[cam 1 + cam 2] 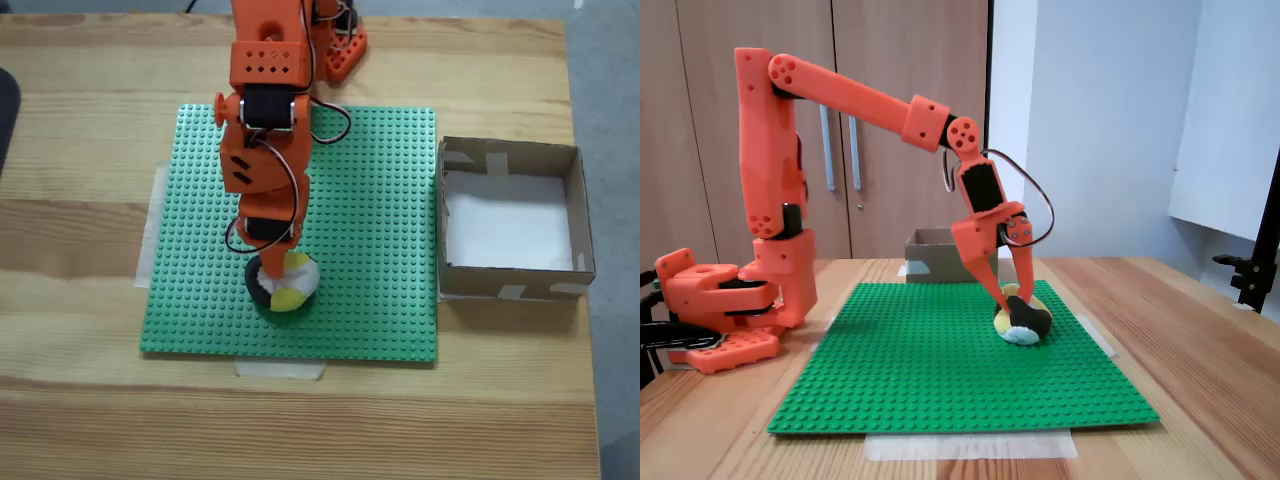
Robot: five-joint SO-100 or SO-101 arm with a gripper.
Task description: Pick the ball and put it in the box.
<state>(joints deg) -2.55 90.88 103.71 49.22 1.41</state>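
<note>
The wooden table (90,400) is carrying a green studded mat (380,250), taped down. The orange arm (850,95) is reaching down over it. The cardboard box (510,160) is sitting just off the mat's right edge in the top-down fixed view. The claw (1012,303) is clamping the ball (1025,322), which is resting on the mat.

Setup sits on a light wooden table (1200,340) with visible grain and plank seams. Behind it on the left there's a brown wood-look cabinet (880,120) with two long vertical metal handles (827,148), and to the right of that a plain white wall (1090,120). Grey floor (610,80) shows past the table's right edge in the top-down fixed view. Lighting is soft and even.
</note>
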